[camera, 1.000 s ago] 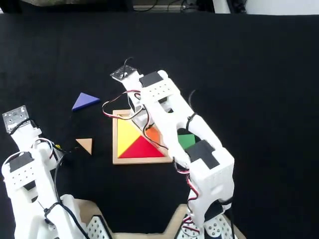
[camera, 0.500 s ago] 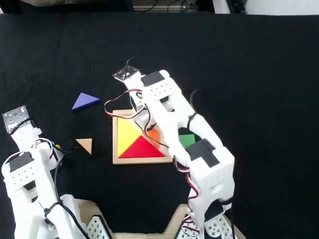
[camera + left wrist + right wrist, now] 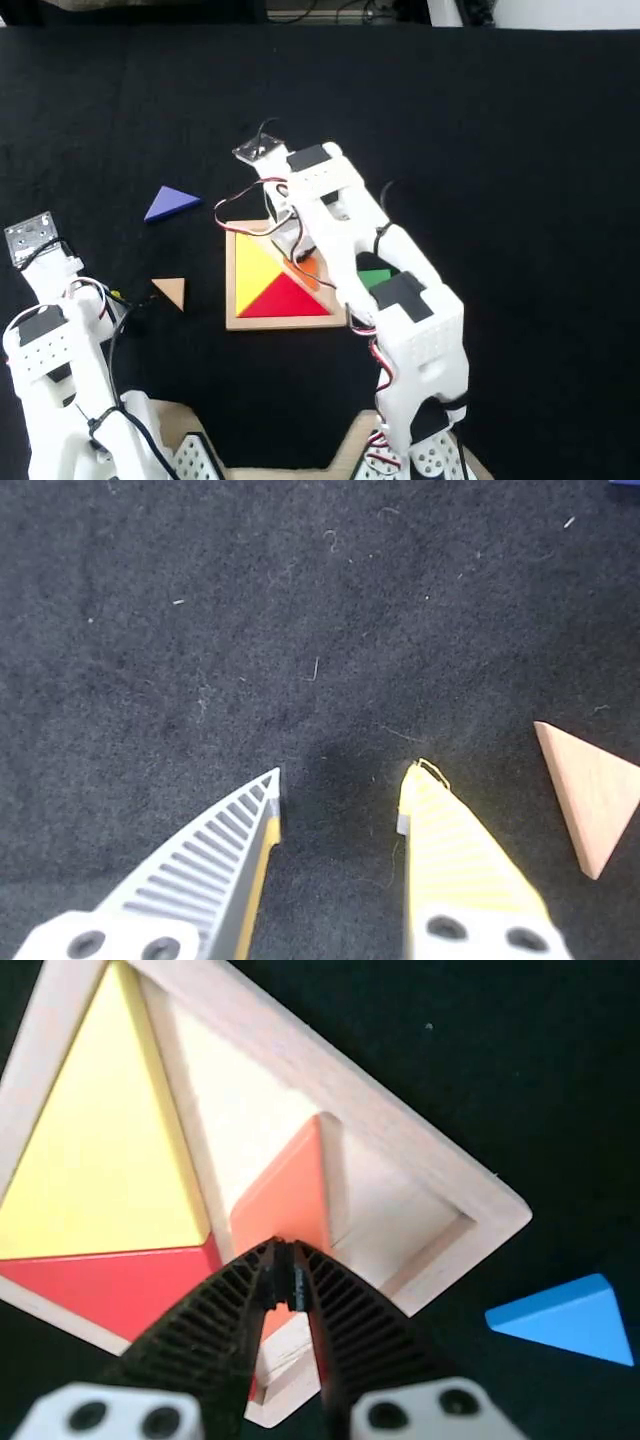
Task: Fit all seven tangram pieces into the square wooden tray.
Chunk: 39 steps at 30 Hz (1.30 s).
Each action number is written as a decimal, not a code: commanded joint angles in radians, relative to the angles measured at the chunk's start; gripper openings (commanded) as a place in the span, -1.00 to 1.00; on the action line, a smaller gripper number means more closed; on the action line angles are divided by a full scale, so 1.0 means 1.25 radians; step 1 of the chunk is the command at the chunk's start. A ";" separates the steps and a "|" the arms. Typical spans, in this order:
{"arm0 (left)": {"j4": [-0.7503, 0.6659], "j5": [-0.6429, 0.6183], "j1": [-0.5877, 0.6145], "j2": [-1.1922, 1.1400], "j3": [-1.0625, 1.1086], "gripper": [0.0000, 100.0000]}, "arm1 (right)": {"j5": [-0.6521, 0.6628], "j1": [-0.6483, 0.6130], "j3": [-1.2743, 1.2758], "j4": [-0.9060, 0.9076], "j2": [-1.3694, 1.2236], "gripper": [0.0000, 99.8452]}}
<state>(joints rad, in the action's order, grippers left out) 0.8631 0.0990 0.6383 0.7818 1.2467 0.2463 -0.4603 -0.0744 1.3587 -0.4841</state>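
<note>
Right claw [image 3: 285, 1265] pressed together, tips on orange parallelogram [image 3: 290, 1195] in tray [image 3: 232, 295], frame centre; likely nudging it home. Left claw [image 3: 340, 800] spread over bench [image 3: 520, 150]. Next: fetch blue triangle [image 3: 170, 203] and tan triangle [image 3: 171, 291], left of tray.

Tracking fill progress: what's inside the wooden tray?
Seen: yellow triangle, red triangle and orange piece, with bare floor beside the orange one. The right arm and right gripper cover the rest of the tray.
</note>
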 commanded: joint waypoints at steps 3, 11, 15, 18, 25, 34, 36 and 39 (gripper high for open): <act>-0.012 -0.005 -0.003 0.002 -0.004 -0.61 | 0.006 0.012 -0.028 -0.021 0.030 -0.98; -0.012 -0.005 -0.003 0.002 -0.004 -0.61 | 0.006 0.012 -0.029 -0.027 0.058 -0.98; -0.012 -0.005 -0.003 0.002 -0.004 -0.61 | 0.015 0.012 -0.028 -0.031 0.053 -0.98; -0.012 -0.005 -0.003 0.002 -0.004 -0.61 | 0.032 0.014 -0.033 -0.031 0.034 -0.98; -0.012 -0.005 -0.003 0.002 -0.004 -0.61 | 0.032 0.014 -0.034 -0.027 0.071 -0.98; -0.012 -0.005 -0.003 0.002 -0.004 -0.61 | 0.032 0.014 -0.033 -0.059 0.072 -0.98; -0.012 -0.005 -0.003 0.002 -0.004 -0.61 | 0.032 0.014 -0.034 -0.060 0.050 -0.98; -0.012 -0.005 -0.003 0.002 -0.004 -0.61 | 0.032 0.012 -0.034 -0.061 0.029 -0.98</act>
<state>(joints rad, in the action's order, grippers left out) 0.8631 0.0990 0.6383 0.7818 1.2467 0.2754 -0.4603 -0.0744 1.2958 -0.4396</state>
